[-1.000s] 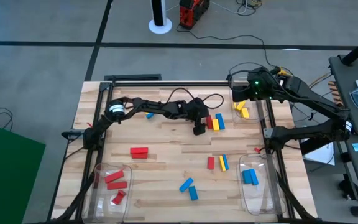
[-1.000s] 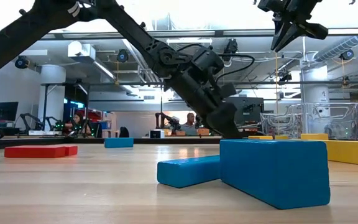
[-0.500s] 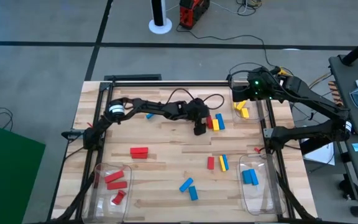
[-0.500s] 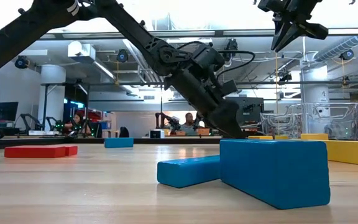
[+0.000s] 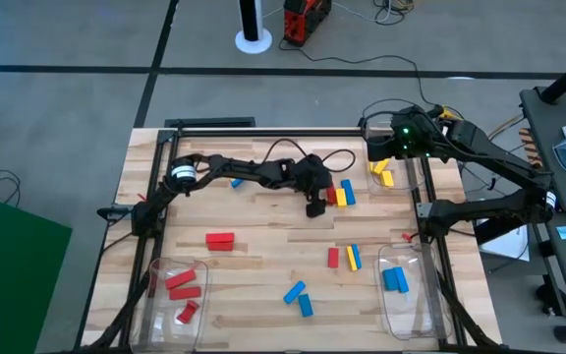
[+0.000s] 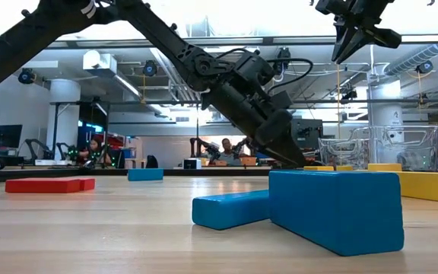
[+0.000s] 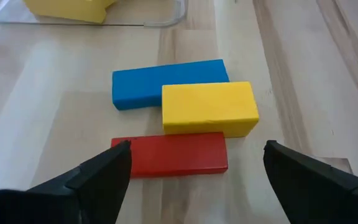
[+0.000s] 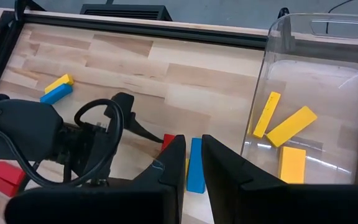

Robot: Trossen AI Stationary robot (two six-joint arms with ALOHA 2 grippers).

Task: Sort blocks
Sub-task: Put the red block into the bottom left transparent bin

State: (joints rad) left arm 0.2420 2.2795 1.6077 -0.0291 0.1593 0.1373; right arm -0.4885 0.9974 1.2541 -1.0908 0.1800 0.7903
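Three blocks lie side by side at mid-table: red (image 7: 169, 154), yellow (image 7: 210, 109) and blue (image 7: 166, 84). My left gripper (image 7: 197, 155) is open and low over them; its fingers stand off either end of the red block, touching nothing. In the high view it is (image 5: 314, 205), just left of that cluster (image 5: 339, 194). My right gripper (image 5: 378, 149) hangs high over the far right bin (image 8: 328, 37), fingers apart and holding nothing. Yellow blocks (image 8: 291, 127) lie in that bin.
A near left bin (image 5: 155, 295) holds red blocks and a near right bin (image 5: 413, 305) holds blue ones. Loose on the table lie two red blocks (image 5: 220, 241), a red-yellow-blue group (image 5: 344, 258), two blue blocks (image 5: 299, 297) and a blue-yellow pair (image 5: 236, 182).
My left gripper has edged toward the table's right edge, closer to the red, yellow and blue cluster, staying low over the table. The blocks have not moved.
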